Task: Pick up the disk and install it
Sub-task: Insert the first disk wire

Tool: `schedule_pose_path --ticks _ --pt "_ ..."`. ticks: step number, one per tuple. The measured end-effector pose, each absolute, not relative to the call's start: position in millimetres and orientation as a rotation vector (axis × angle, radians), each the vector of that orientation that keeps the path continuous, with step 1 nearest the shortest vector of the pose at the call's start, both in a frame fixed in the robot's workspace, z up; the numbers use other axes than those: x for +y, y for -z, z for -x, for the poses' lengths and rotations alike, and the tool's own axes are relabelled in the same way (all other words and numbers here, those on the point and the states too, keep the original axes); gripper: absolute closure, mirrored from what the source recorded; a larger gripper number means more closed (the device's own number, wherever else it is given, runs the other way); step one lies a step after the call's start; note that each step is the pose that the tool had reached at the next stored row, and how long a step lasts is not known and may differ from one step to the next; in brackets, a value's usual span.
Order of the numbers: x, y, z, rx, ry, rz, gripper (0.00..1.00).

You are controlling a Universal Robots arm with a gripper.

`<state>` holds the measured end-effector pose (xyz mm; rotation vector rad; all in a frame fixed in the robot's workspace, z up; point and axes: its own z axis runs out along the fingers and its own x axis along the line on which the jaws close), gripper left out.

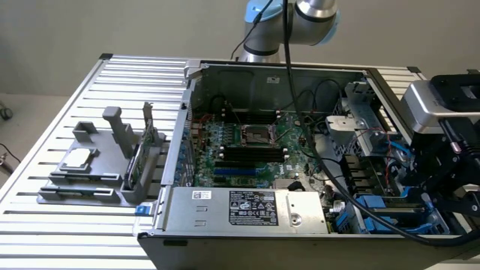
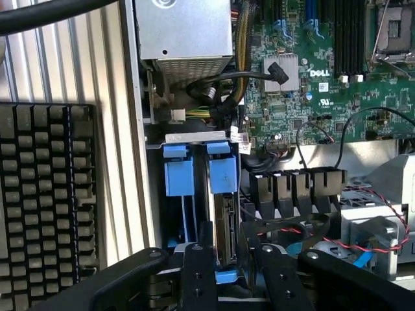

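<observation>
The disk [image 2: 225, 217] stands on edge in a drive bay slot at the front corner of the open computer case [image 1: 188, 101]. Its grey metal side shows, with its blue bracket [image 2: 222, 172] at the far end. My gripper [image 2: 230, 249] straddles the disk's near end. One black finger [image 2: 198, 275] lies against one face, the other finger [image 2: 275, 275] close by the opposite face, jaws part open around it. In the exterior view my gripper [image 1: 439, 185] hangs low over the blue drive bays [image 1: 375, 205] at the exterior view's right.
A second blue bracket [image 2: 178, 170] fills the neighbouring slot. Black connectors [image 2: 292, 188] and loose cables [image 2: 214, 81] crowd the bay. The power supply [image 1: 248, 208] and motherboard [image 1: 248, 140] fill the case. A grey fixture [image 1: 82, 169] with a green card [image 1: 139, 163] stands on the slatted table [image 1: 120, 79].
</observation>
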<state>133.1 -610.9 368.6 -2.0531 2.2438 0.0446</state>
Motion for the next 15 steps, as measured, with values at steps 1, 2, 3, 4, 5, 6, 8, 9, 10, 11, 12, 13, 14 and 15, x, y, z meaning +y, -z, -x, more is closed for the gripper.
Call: schedule_pose_path --ticks 1,2,3,4,5,6,8,9,10,11,12,13,14,15 --pt "-610.9 -368.7 -133.1 2.254 -0.044 2.040 0.69" --pt "-610.9 -368.7 -133.1 2.265 -0.044 2.026 0.69" --pt "-610.9 -368.8 -133.1 2.275 -0.044 2.014 0.69" --pt "-610.9 -368.8 -133.1 2.286 -0.044 2.000 0.69" --pt "-610.9 -368.8 -133.1 2.296 -0.044 1.986 0.69" --pt "-610.9 -368.8 -133.1 2.307 -0.044 1.973 0.69" --pt "-610.9 -368.9 -133.1 2.327 -0.044 1.945 0.69" --pt "-610.9 -368.8 -133.1 2.337 -0.044 1.931 0.69" --pt "-610.9 -368.9 -133.1 2.348 -0.044 1.916 0.69" --pt "-610.9 -368.8 -133.1 2.365 -0.044 1.893 0.69" --pt "-610.9 -368.9 -133.1 2.376 -0.044 1.877 0.69" --pt "-610.9 -368.8 -133.1 2.386 -0.044 1.863 0.69" --pt "-610.9 -368.8 -133.1 2.395 -0.044 1.849 0.69" --pt "-610.9 -368.8 -133.1 2.405 -0.044 1.835 0.69"
